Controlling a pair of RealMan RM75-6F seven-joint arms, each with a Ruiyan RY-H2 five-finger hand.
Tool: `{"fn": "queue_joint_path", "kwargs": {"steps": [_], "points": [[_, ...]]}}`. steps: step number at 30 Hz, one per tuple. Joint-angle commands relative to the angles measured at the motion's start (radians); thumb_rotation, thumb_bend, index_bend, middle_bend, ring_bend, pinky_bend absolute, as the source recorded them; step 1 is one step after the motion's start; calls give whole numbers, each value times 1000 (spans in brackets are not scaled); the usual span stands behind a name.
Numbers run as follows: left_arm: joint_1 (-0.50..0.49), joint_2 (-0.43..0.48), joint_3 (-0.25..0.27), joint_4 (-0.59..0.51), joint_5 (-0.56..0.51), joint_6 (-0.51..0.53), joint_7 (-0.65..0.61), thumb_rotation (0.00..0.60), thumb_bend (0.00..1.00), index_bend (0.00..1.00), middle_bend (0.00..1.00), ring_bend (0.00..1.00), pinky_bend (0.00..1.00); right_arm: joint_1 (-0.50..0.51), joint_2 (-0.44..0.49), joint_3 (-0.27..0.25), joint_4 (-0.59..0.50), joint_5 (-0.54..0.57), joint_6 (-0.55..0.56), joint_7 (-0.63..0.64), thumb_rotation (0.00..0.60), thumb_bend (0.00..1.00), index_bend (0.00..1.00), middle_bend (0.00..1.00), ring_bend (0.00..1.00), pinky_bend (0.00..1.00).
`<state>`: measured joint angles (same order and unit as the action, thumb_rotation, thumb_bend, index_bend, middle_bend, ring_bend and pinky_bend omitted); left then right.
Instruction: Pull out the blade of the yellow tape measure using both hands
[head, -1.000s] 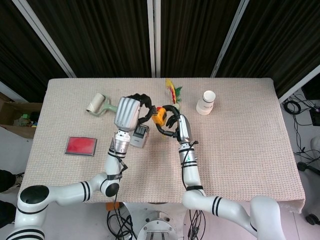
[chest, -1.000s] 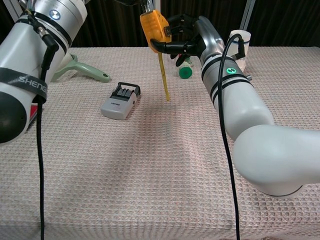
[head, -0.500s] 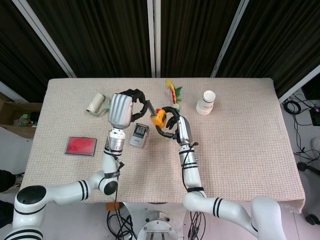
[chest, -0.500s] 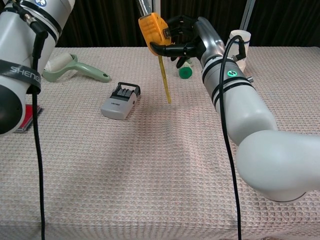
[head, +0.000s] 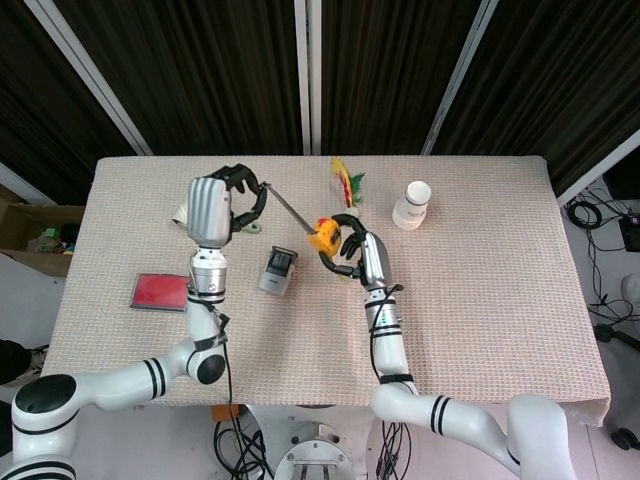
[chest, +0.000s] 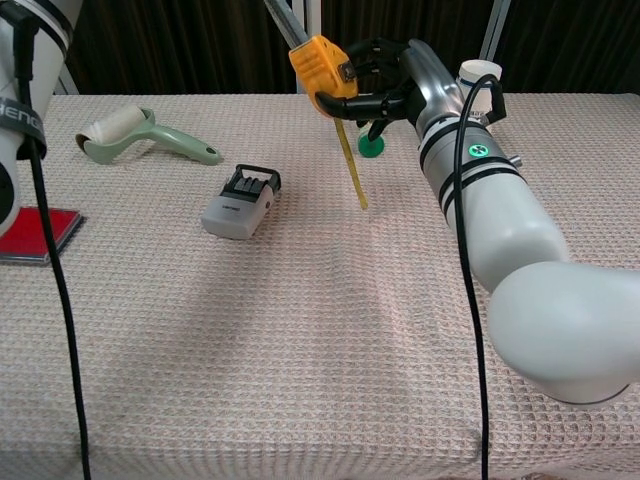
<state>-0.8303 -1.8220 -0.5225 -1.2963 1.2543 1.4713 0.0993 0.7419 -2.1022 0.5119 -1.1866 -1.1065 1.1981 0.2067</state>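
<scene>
In the head view, the right hand (head: 355, 250) gripped the yellow tape measure (head: 324, 237) above the middle of the table (head: 480, 300), and the left hand (head: 213, 207), over the far left, pinched the end of the blade (head: 285, 206), which ran as a thin taut line between them. The judged risk was that the slim blade tip would slip from that pinch and snap back into the case. A grey box (head: 278, 270) lay just below the blade, and a lint roller (head: 186, 212) sat partly hidden behind the left hand. In the chest view, the right hand (chest: 395, 80) was clamped on the tape measure (chest: 322, 66), held high and tilted, with a yellow strap (chest: 352, 165) dangling; a twist of the case could kink the blade (chest: 283, 20).
</scene>
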Motion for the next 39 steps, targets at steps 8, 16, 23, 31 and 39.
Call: {"fn": "queue_joint_path", "kwargs": {"steps": [8,16,23,31,39], "points": [[18,16,-19,-6,-7,33,-26,600,436,667,630,626,757,-8,1,-8,-2,1,1,-13,600,390,829,689,605,669],[29,28,-36,-2,-8,69,-33,600,436,667,630,626,756,-19,6,-17,-10,-4,5,-17,600,390,829,690,605,669],[34,25,-64,19,-20,108,-50,600,437,666,630,626,756,-33,18,-24,-33,-16,19,-20,600,390,829,691,605,669],[41,25,-90,59,-34,138,-80,600,437,666,630,626,756,-65,40,-45,-62,-27,36,-23,600,390,829,692,605,669],[70,58,-117,47,-57,162,-105,600,436,666,630,626,756,-118,85,-74,-112,-37,65,-35,600,390,829,692,605,669]]}}
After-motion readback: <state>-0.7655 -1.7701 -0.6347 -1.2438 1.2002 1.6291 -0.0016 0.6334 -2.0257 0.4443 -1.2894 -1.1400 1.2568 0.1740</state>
